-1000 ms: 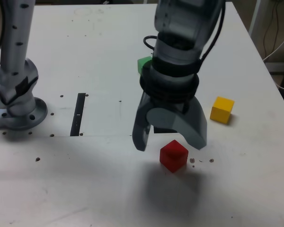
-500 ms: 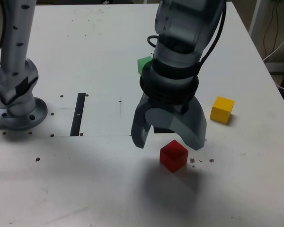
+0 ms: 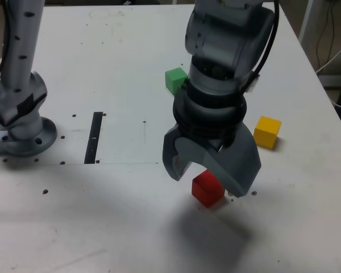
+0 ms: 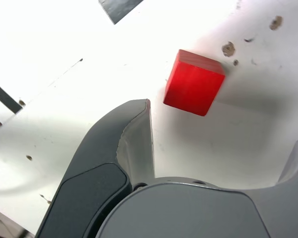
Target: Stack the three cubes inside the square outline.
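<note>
Rightward in the exterior view, the gripper [image 3: 207,185] has shifted; the red cube [image 4: 194,82] lies on the table [image 3: 131,227] beyond its wide-open, empty fingers, the yellow cube [image 3: 267,133] far right, the green cube [image 3: 175,81] farther, left.

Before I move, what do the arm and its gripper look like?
The arm is pale grey and thick, dotted with dark spots, with a near-black band by the gripper and a black cable alongside. The gripper has broad, smooth, dark grey curved jaws with paler inner faces. No lettering shows.
</note>
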